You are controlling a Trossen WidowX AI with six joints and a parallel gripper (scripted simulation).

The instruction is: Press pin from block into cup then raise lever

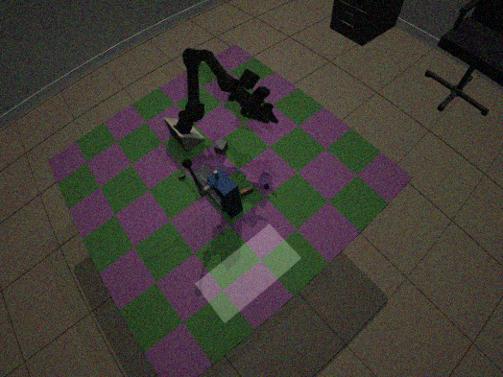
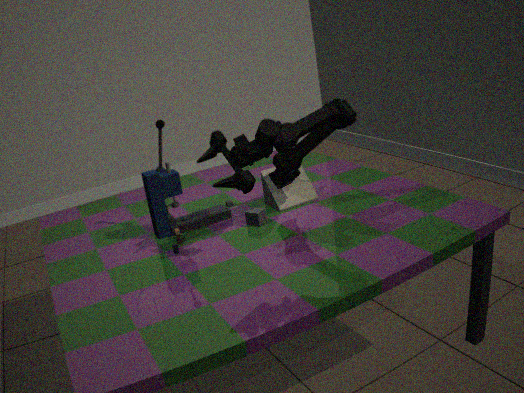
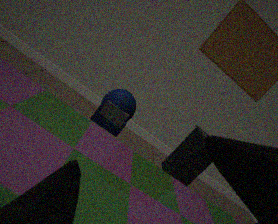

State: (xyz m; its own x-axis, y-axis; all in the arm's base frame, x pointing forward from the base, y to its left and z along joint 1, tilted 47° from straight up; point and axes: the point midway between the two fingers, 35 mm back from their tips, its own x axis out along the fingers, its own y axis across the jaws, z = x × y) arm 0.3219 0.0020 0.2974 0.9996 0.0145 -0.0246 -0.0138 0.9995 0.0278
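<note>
Block (image 1: pixel 221 147) (image 2: pixel 255 217) below, apart from end effector (image 1: pixel 274 116) (image 2: pixel 206 173) (image 3: pixel 121 163)

We see the open gripper (image 2: pixel 206 173) above the checkered table (image 2: pixel 190 335), between the blue press (image 2: pixel 156 205) and the arm's pale base (image 2: pixel 300 194).
</note>
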